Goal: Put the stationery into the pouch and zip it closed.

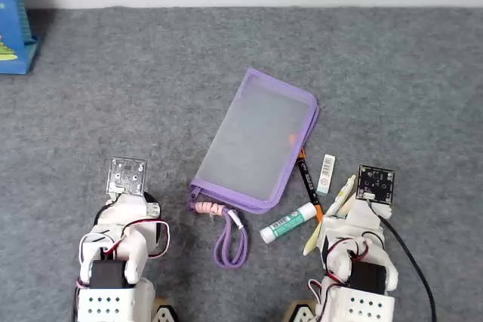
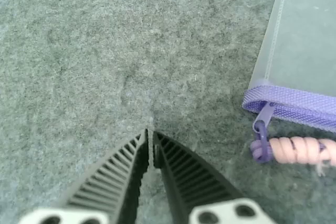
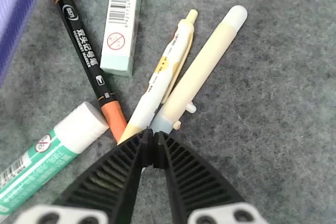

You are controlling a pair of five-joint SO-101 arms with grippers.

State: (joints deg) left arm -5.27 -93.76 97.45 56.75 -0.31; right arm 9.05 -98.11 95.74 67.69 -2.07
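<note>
1. The grey desk (image 1: pixel 151 73) carries everything
2. The purple-edged pouch (image 1: pixel 256 141) lies flat between the arms
3. The left arm's fingers (image 2: pixel 126 166) are pressed together, empty, near the pouch's zip corner
4. The right arm's fingers (image 3: pixel 121 171) are likewise closed and empty, over two cream pens (image 3: pixel 202 72)
5. A glue stick (image 1: pixel 289 223), marker (image 1: pixel 308 182) and eraser (image 1: pixel 326 173) lie beside the pouch

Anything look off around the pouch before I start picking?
One thing: the black-and-orange marker has one end hidden at the edge of the translucent purple-trimmed pouch, orange showing through; under it or inside, I cannot tell. Otherwise nothing stands out.
</note>
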